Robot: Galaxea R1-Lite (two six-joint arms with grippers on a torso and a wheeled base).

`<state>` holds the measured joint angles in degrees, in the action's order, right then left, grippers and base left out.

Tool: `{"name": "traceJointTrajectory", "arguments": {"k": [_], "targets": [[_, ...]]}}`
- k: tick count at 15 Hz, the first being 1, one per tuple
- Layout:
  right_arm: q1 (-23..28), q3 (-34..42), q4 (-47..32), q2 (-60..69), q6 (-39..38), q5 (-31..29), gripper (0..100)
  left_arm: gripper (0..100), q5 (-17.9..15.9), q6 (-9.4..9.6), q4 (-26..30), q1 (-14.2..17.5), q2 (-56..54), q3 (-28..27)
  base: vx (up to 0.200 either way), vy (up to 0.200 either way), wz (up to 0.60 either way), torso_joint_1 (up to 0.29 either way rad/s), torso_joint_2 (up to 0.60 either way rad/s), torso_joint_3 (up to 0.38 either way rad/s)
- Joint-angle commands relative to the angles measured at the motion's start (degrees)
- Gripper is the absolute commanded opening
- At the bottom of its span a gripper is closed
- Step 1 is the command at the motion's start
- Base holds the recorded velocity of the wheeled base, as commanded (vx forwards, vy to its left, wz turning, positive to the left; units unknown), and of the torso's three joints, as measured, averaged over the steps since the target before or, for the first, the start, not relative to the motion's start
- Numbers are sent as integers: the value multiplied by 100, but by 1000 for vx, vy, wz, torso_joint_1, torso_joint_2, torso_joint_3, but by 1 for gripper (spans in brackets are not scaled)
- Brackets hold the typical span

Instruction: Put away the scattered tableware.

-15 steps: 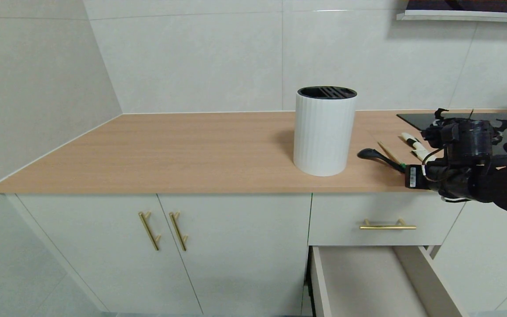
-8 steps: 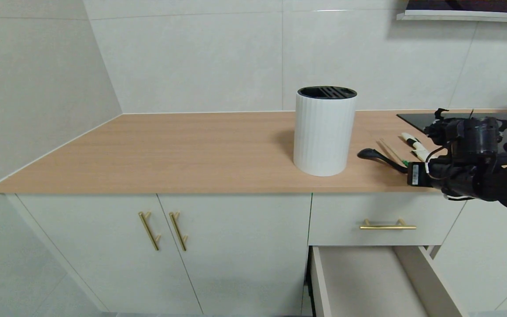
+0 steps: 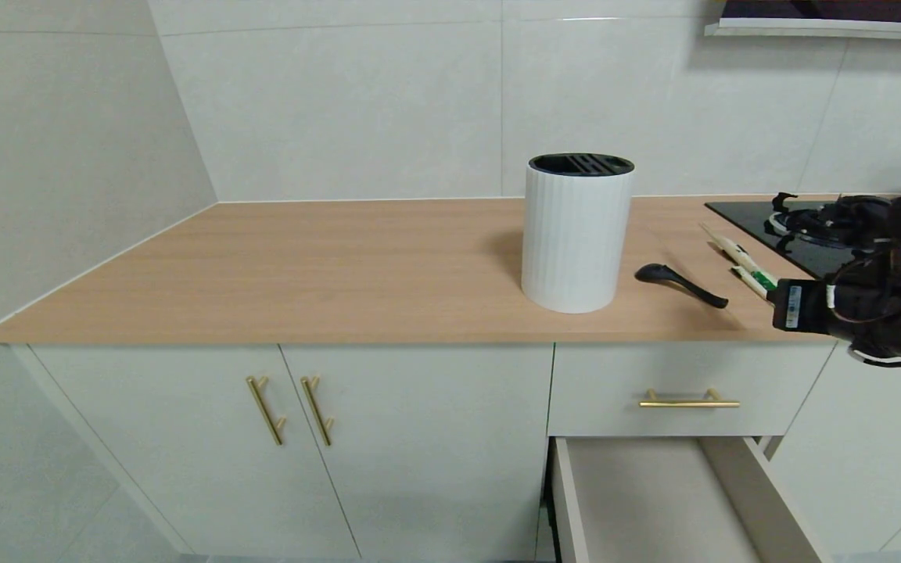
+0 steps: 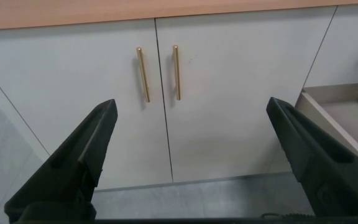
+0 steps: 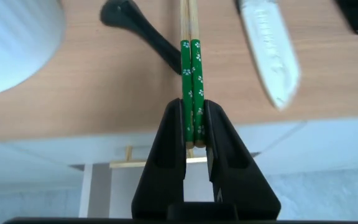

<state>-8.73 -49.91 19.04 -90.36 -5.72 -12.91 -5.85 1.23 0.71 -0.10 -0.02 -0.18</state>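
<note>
Fingers of the right gripper clamp the green ends of the chopsticks, which point across the desk toward the wall; left gripper fingers spread wide

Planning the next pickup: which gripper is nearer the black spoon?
Right. The right gripper, holding the chopsticks, is at the counter edge beside the black spoon; the left gripper hangs open facing the cabinet doors below.
</note>
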Motion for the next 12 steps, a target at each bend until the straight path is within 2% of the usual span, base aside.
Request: {"name": "traceJointTrajectory", "arguments": {"k": [1,3,4,6,9,12], "targets": [[-6,500,-384,1064,9,236,0,100,5,0,0,1,2,1,0,0,0,0,0,0],[64,754,-647,1758,44,1440,0,100,5,0,0,1,2,1,0,0,0,0,0,0],[82,816,-726,1960,80,1766,0,100,5,0,0,1,2,1,0,0,0,0,0,0],[82,834,-999,2303,220,2003,0,100,5,0,0,1,2,1,0,0,0,0,0,0],[64,798,-1834,2848,668,2346,0,100,-4,0,0,1,2,1,0,0,0,0,0,0],[20,711,-2265,3059,748,2363,0,100,5,0,0,1,2,1,0,0,0,0,0,0]]}}
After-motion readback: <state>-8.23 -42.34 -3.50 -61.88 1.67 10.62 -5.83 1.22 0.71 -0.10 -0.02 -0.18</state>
